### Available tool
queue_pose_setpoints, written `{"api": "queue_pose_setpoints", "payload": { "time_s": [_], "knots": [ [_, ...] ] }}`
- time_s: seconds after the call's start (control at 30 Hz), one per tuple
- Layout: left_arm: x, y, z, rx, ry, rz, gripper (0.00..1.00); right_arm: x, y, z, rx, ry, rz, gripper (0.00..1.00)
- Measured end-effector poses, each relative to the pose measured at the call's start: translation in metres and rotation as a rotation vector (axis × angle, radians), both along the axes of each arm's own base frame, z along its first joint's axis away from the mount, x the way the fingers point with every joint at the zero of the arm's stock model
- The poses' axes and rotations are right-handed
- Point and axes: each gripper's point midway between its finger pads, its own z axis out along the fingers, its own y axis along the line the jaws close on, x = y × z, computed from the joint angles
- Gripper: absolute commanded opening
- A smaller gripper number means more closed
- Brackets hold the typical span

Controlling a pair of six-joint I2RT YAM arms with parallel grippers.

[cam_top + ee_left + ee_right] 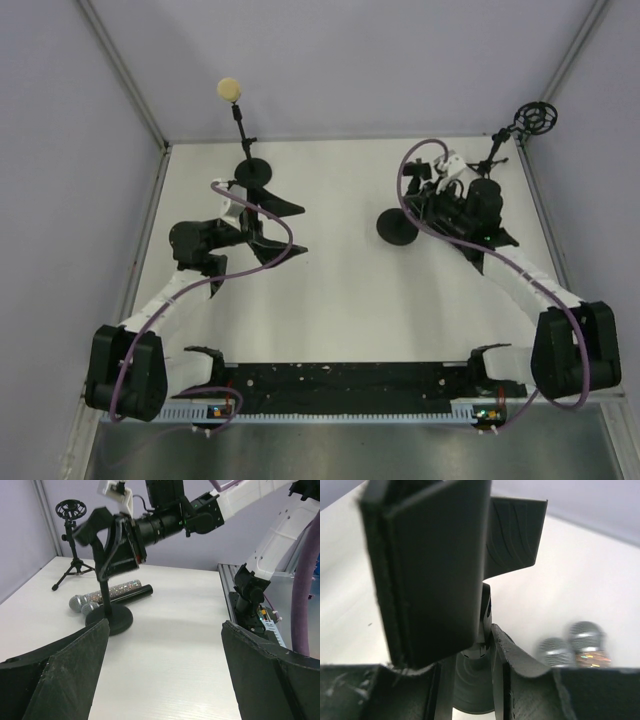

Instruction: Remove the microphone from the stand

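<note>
Your left gripper [165, 630] fills the bottom of its own wrist view. Its jaws are spread as wide as they go and hold nothing. It hangs high over the table [175, 680], aimed across at the other arm rather than at anything to grasp, which I read as standing by, out of the way. Just beyond it, at the far left, the left stand [254, 171] is upright on its round base with a foam-headed mic [230, 90] at its top. That is the one mic you can see mounted, and neither arm touches it.

Further right, the right stand [110, 620] has its own round base. Your right gripper [100, 547] lies level, reaching from the side, and is clenched narrow on the top of that post, one finger on each side, as its wrist view shows. The grip may be steadying the post, working its clip or carrying the stand. You can see that the stand's clip, above the fingers, is empty. Just right of the base, two loose mics [82, 604] lie flat side by side, so this stand may already have been emptied of its own. In the far right corner a tripod [71, 555] with an empty ring mount stands well apart.
</note>
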Motion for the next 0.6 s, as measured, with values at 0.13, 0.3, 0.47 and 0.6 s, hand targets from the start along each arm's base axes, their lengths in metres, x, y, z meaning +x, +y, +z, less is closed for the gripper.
{"api": "queue_pose_setpoints", "payload": {
  "time_s": [0.13,0.3,0.47,0.6],
  "knots": [
    [0.001,0.0,0.0,-0.002,0.0,0.004,0.99,0.017,-0.055,0.037,-0.023,-0.072,-0.173,0.0],
    [0.002,0.0,0.001,-0.006,0.0,0.01,0.99,0.014,-0.127,0.067,-0.101,-0.156,-0.402,0.0],
    [0.003,0.001,0.002,-0.011,-0.001,0.016,0.99,0.003,-0.197,0.078,-0.156,-0.177,-0.618,0.0],
    [0.003,0.001,0.003,-0.013,0.0,0.019,0.99,-0.008,-0.256,0.062,-0.185,-0.135,-0.788,0.0]
  ]
}}
